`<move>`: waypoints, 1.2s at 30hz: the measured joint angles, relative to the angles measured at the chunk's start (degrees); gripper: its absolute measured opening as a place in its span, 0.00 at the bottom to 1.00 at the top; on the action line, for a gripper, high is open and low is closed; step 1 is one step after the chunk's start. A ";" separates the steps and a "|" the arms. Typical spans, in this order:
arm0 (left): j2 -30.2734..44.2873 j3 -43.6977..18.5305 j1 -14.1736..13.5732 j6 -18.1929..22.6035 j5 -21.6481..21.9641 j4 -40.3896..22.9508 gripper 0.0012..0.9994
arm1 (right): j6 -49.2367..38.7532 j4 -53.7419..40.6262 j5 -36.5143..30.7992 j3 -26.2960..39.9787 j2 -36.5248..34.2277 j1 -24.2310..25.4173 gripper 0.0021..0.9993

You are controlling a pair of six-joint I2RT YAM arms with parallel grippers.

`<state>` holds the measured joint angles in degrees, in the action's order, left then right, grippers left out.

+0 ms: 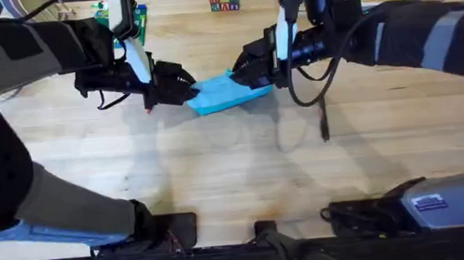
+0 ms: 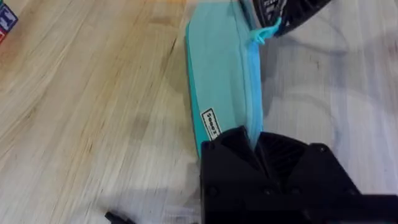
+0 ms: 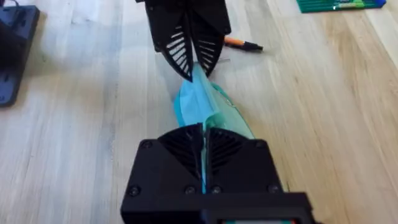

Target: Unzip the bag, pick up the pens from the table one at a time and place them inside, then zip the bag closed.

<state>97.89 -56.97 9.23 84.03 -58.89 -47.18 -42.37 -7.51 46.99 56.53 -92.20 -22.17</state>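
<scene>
though hidden overhead, pen (image 3: 244, 44) beside bag (image 3: 205, 109)

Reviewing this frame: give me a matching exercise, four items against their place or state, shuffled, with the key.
Items:
1. bag
2. left gripper
3. right gripper
4. black pen

Places or states:
A. lying alone on the table, toward the right arm's side
B. shut on the bag's end nearer the orange-tipped pen
C. stretched between both grippers
D. shut on the bag's zip pull

Pairs: 1-C, 2-B, 3-D, 4-A
</scene>
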 joint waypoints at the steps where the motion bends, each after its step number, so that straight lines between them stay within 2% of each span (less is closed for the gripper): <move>1: 0.00 0.00 0.00 0.00 0.00 0.00 0.04 | 0.00 0.07 -0.26 0.00 0.00 -0.45 0.03; 14: 0.00 0.00 0.02 0.00 0.04 -0.20 0.04 | 0.02 0.36 -1.38 0.00 -0.01 -5.35 0.03; 21: 0.00 0.00 0.02 0.00 0.02 -0.17 0.04 | 0.21 3.67 -3.92 0.00 -0.01 -8.03 0.03; 36: 0.00 0.00 0.01 0.00 0.07 -0.07 0.04 | 1.70 9.74 -4.81 0.00 -2.59 -12.05 0.03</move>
<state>97.89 -56.97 9.24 84.03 -58.83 -47.25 -40.67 2.23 42.18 56.53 -94.80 -34.22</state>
